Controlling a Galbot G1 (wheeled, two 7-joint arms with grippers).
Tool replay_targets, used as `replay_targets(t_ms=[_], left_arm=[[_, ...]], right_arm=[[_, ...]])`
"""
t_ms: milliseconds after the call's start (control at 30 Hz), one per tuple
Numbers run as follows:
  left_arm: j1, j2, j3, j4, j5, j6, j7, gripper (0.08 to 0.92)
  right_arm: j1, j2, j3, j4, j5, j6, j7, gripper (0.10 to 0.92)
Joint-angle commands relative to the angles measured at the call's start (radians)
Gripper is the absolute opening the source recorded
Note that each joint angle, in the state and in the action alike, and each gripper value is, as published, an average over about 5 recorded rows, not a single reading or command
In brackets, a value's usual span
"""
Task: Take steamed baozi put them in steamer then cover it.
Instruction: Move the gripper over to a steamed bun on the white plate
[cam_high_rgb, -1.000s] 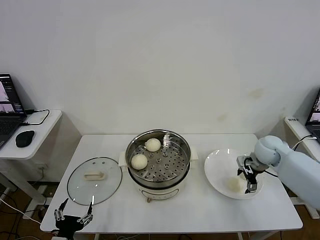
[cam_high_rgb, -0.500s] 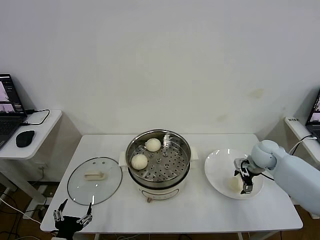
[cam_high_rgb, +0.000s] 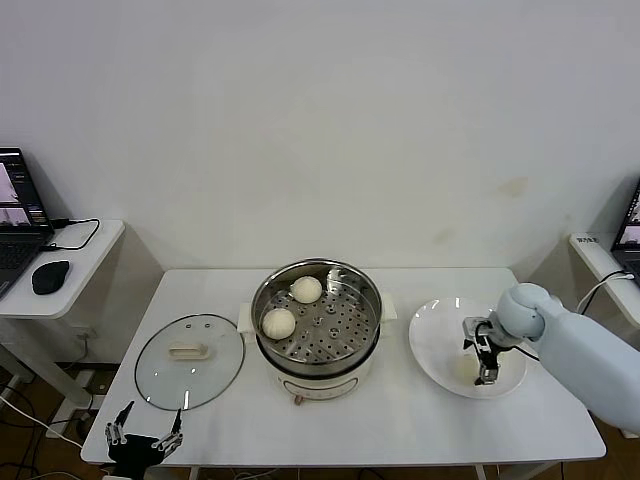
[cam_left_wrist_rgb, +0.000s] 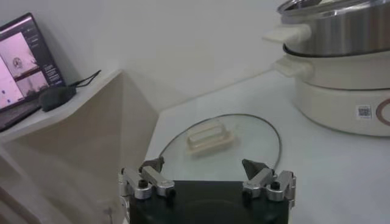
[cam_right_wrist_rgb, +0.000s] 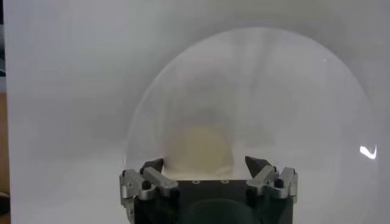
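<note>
While the left gripper (cam_high_rgb: 146, 428) sits parked with jaws spread at the table's (cam_high_rgb: 400, 420) near-left edge, just short of the cover (cam_high_rgb: 189, 360) lying flat beside the steamer (cam_high_rgb: 316, 325), the right gripper (cam_high_rgb: 477, 361) hangs over the white plate (cam_high_rgb: 437, 325) at the right, jaws wide and holding nothing. One steamed baozi (cam_right_wrist_rgb: 198, 148) lies on the plate directly ahead of the spread fingers (cam_right_wrist_rgb: 154, 167), not yet gripped. Two more baozi (cam_high_rgb: 279, 323) rest on the perforated tray inside the uncovered steamer, toward its left side.
</note>
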Motion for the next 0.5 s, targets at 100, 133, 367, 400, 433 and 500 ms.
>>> replay_targets(t_ms=[100,133,367,400,433,500], left_arm=[[-0.005,0.003,0.003,0.005,0.004,0.002,0.004,0.823],[-0.007,0.004,0.003,0.005,0.005,0.002,0.005,0.823],[-0.01,0.006,0.003,0.007,0.006,0.004,0.007,0.823],[-0.01,0.007,0.003,0.007,0.006,0.004,0.007,0.823],[-0.01,0.007,0.003,0.007,0.006,0.004,0.007,0.823],[-0.01,0.008,0.003,0.007,0.006,0.004,0.007,0.823]], right_arm=[[0.001,0.004,-0.001,-0.009,0.009,-0.007,0.002,0.81],[0.001,0.003,0.0,-0.009,0.01,-0.008,0.0,0.799],[0.0,-0.009,0.009,-0.002,0.016,-0.014,-0.011,0.615],[0.002,-0.012,0.012,0.0,0.018,-0.014,-0.014,0.588],[0.005,-0.015,0.015,0.001,0.021,-0.015,-0.016,0.57],[0.019,-0.018,0.026,0.001,0.029,-0.015,-0.02,0.549]])
